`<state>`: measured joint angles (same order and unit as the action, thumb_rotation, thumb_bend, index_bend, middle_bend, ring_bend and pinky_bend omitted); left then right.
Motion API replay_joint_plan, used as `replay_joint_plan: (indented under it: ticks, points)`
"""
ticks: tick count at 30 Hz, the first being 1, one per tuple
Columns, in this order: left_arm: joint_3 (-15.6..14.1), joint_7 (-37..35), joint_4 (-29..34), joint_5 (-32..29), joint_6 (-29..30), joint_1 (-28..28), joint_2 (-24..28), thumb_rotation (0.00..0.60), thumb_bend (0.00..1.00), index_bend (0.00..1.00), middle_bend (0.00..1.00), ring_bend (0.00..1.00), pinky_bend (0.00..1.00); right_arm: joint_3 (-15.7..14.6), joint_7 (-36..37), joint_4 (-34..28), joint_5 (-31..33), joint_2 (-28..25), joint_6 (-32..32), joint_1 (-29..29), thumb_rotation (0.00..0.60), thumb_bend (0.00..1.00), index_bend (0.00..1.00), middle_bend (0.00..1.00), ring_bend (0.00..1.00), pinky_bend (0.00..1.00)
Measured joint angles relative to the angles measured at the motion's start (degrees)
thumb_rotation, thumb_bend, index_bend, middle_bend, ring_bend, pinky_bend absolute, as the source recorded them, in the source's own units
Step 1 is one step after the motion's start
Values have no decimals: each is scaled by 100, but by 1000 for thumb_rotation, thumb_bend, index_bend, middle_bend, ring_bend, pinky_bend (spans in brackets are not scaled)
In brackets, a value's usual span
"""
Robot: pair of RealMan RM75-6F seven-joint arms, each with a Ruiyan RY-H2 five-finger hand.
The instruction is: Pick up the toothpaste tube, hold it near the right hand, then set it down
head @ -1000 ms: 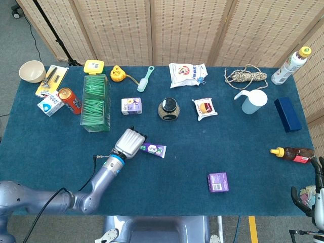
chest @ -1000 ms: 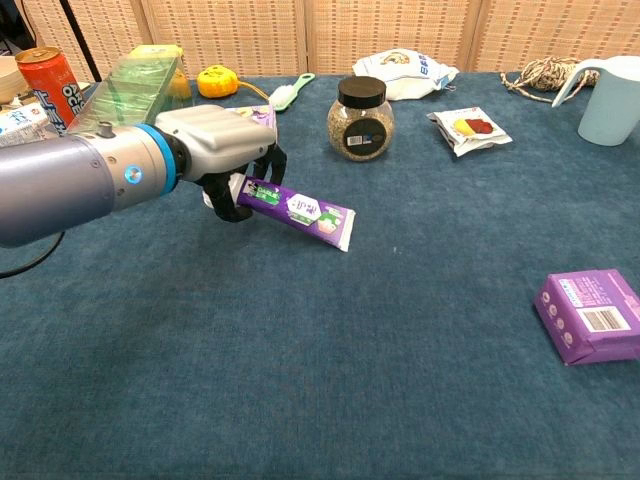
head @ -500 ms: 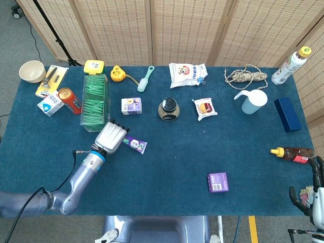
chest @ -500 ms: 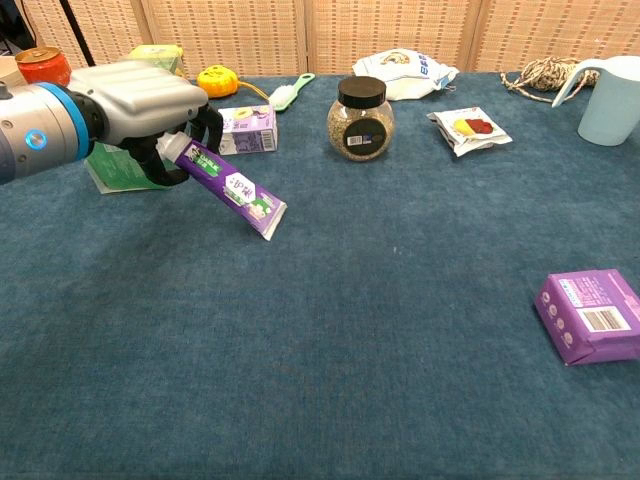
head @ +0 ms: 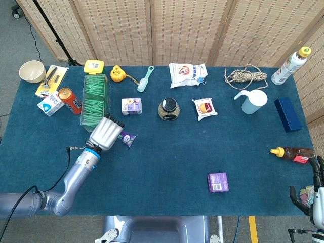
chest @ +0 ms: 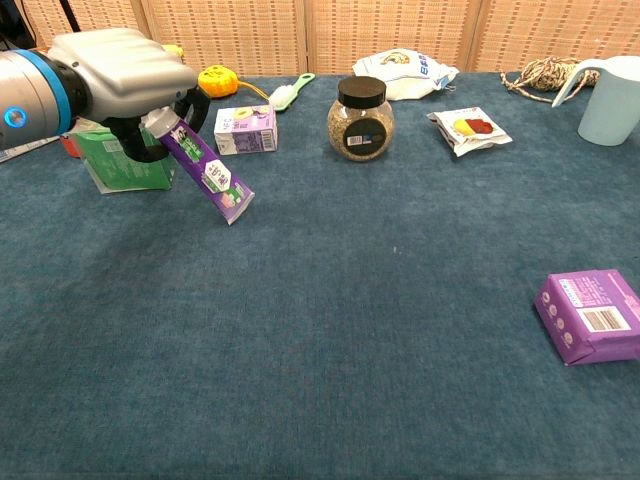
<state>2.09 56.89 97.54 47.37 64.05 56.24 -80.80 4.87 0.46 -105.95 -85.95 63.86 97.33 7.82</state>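
Note:
My left hand (head: 105, 133) (chest: 120, 80) grips the cap end of the purple toothpaste tube (chest: 203, 170) (head: 126, 137) and holds it off the blue table. The tube hangs tilted, with its flat tail pointing down and to the right. This is at the left part of the table, beside the green transparent box (head: 95, 101). My right hand (head: 315, 198) shows only at the bottom right corner of the head view, off the table's edge and far from the tube; its fingers are spread open.
Near the left hand stand a small purple carton (head: 131, 106) and a dark-lidded jar (head: 168, 109). A purple box (head: 217, 181) lies at the front right. A snack packet (head: 205, 108), white pitcher (head: 251, 101), sauce bottle (head: 292, 154) and red can (head: 69, 99) sit around.
My left hand has lifted the toothpaste tube and carried it left and back toward the green box. The tube has tipped from nearly flat to steeply tilted.

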Motion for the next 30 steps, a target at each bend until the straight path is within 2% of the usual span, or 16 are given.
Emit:
replay_joint_plan:
  ticks: [3,4,8,11,13,18,30]
  points:
    - [63,200,-1,-187,-35,120,-224,600,354,392,450,334,262,-5,7,1,-5,-9,27,19,600,391,0,0,0,0]
    - [97,210,-17,-220,-44,151,-304,600,354,346,416,304,262,-4,9,0,-1,-14,33,24,600,391,0,0,0,0]
    - [279,159,-31,-385,-133,276,-514,600,354,97,181,119,251,-11,17,4,4,-16,51,45,600,391,0,0,0,0]
    - [337,74,25,-382,-166,314,-548,600,354,4,49,17,201,-10,11,3,2,-15,49,45,600,391,0,0,0,0]
    - [356,21,54,-365,-173,320,-552,600,354,0,6,0,187,-9,15,4,3,-17,45,44,600,391,0,0,0,0]
    - [411,-285,131,-181,-148,275,-528,600,354,0,0,0,127,-3,17,4,9,-23,20,33,600,391,0,0,0,0]
    - [557,-1480,311,615,-149,16,-312,600,354,0,0,0,103,2,-12,-20,-2,-44,-15,10,600,390,0,0,0,0]
